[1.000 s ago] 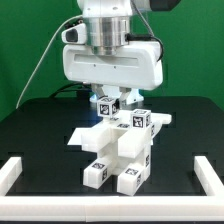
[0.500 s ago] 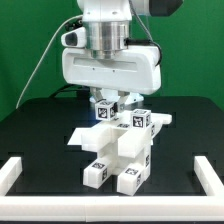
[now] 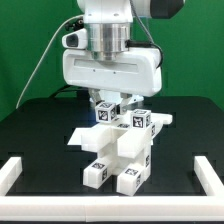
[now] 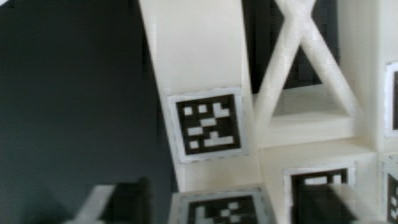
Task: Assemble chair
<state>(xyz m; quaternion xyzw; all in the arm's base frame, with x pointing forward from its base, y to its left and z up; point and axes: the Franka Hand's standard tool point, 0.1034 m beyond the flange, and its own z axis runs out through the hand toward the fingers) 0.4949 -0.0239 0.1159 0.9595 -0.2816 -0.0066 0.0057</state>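
Observation:
The chair point(image 3: 120, 150) stands mid-table as a partly built stack of matte white blocks with black-and-white tags, and a flat panel point(image 3: 86, 135) juts out toward the exterior view's left. My gripper point(image 3: 108, 104) hangs straight down over its top rear. It is opening around a small tagged white chair piece point(image 3: 107, 113) that sits on the assembly beside another tagged cube point(image 3: 137, 121). In the wrist view a tagged white bar point(image 4: 210, 125) fills the middle. The small piece's tag point(image 4: 222, 210) shows between my dark fingers point(image 4: 128, 203).
Plain white border rails lie at the exterior view's front left point(image 3: 12, 172) and front right point(image 3: 212, 172) on the black table. A green wall stands behind, and a cable hangs at the exterior view's left point(image 3: 40, 60).
The tagged piece in my gripper has turned a little and sits slightly lower. The hand has shifted a touch downward. The chair stack has not moved.

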